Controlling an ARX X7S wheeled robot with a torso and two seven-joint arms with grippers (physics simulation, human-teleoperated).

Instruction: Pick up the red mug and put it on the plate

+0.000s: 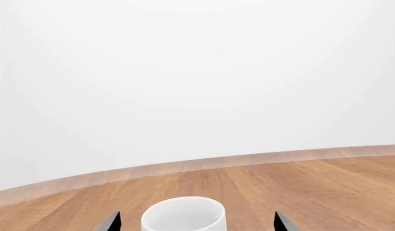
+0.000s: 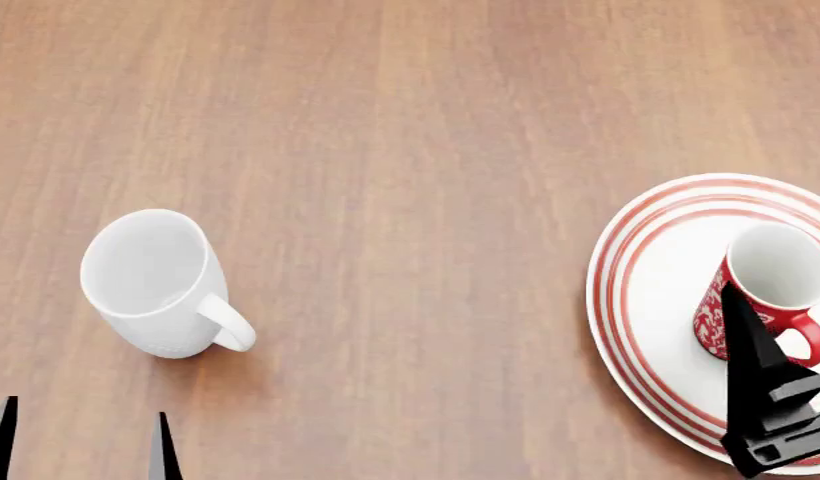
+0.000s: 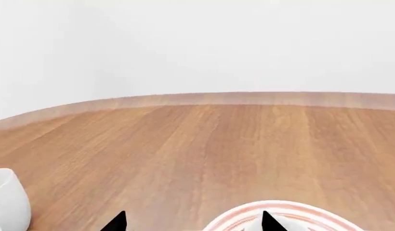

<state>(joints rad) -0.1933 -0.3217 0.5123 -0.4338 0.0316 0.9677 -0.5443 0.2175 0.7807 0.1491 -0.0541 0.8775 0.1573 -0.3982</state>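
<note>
Nearest the head camera, at the near right corner, the right gripper (image 2: 784,425) shows as a black finger rising in front of the red mug (image 2: 764,300). The mug stands upright on the plate (image 2: 637,290), near the plate's centre, with its loop handle turned toward the near right. In the right wrist view two dark fingertips stand apart with nothing clamped between them, and the plate's ringed rim (image 3: 249,216) lies between and below them; only the top of the mug appears there, at the bottom edge by the right fingertip. So the right gripper reads as spread and empty. Whether the finger seen from the head camera touches the mug, I cannot tell.

At the near left, the left gripper (image 2: 83,440) shows two dark tips, apart, holding nothing. A plain white mug (image 2: 157,285) stands just beyond them on the wooden bench (image 2: 410,120), well apart from the plate. The left wrist view shows that white mug (image 1: 183,215) between the spread tips, not gripped.

Judging by how things lie, the placing looks done: the red mug sits on the plate and seems free. The step in hand would be the release and retreat. The next move calls for drawing the right gripper straight back and up, clear of the handle, so the mug is not nudged or tipped on the plate's sloped rim.
</note>
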